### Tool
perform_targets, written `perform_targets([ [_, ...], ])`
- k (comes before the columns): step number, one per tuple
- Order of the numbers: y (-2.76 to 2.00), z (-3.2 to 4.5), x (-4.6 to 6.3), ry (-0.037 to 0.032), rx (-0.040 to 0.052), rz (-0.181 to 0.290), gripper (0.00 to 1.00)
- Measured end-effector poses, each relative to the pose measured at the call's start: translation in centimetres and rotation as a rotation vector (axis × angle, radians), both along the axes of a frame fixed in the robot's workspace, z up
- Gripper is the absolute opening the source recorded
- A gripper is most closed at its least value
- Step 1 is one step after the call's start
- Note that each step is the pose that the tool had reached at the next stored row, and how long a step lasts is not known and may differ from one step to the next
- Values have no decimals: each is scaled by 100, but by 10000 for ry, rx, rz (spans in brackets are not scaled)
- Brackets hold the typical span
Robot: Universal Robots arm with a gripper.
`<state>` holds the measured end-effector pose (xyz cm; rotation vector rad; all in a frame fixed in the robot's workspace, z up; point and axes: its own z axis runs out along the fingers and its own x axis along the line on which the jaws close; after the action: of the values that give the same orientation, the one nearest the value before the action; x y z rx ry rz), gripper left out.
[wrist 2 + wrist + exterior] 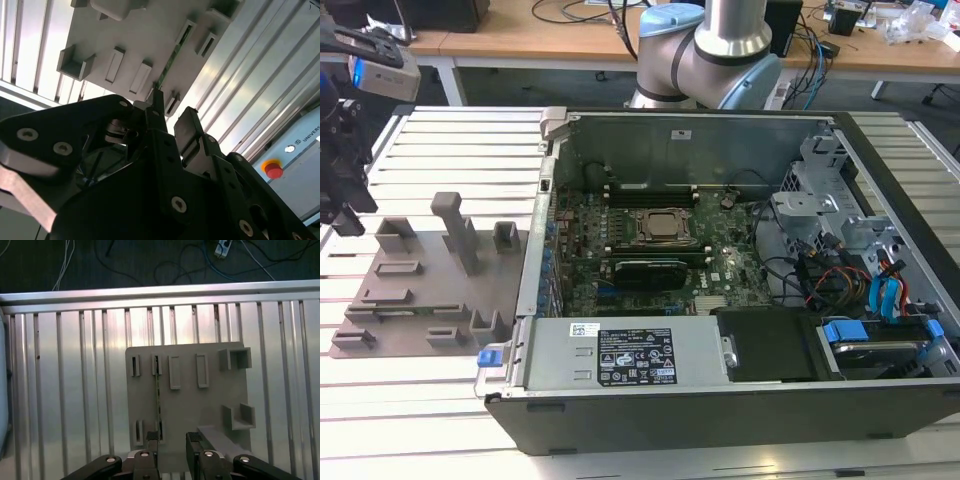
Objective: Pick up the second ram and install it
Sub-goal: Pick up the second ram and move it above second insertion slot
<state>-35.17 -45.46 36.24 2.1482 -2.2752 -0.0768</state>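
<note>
The second ram (158, 400) is a thin green stick standing on edge in a slotted holder of the grey fixture plate (215, 395). It also appears as a narrow green line (171, 56) in the second wrist view. My gripper (171, 452) hangs above the plate's near edge, open, with nothing between its two black fingers (158, 117). The stick lines up with one finger rather than with the gap. In the exterior view the gripper (345, 205) is at the far left, above the plate (420, 290) and well away from the open computer case (720, 260).
Inside the case are the motherboard with the square CPU socket (665, 225), a black card with a green edge (645, 270), memory slots (650, 190), a power supply (620, 355) and cables (880, 290). Grey uprights (455, 230) rise from the plate. The table is ribbed aluminium (70, 390).
</note>
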Motion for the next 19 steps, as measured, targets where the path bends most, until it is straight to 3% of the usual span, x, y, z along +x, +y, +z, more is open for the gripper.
perform_targets([
  [4,0,-105,0,0,0,0,36],
  [19,0,-352,0,0,-1,0,36],
])
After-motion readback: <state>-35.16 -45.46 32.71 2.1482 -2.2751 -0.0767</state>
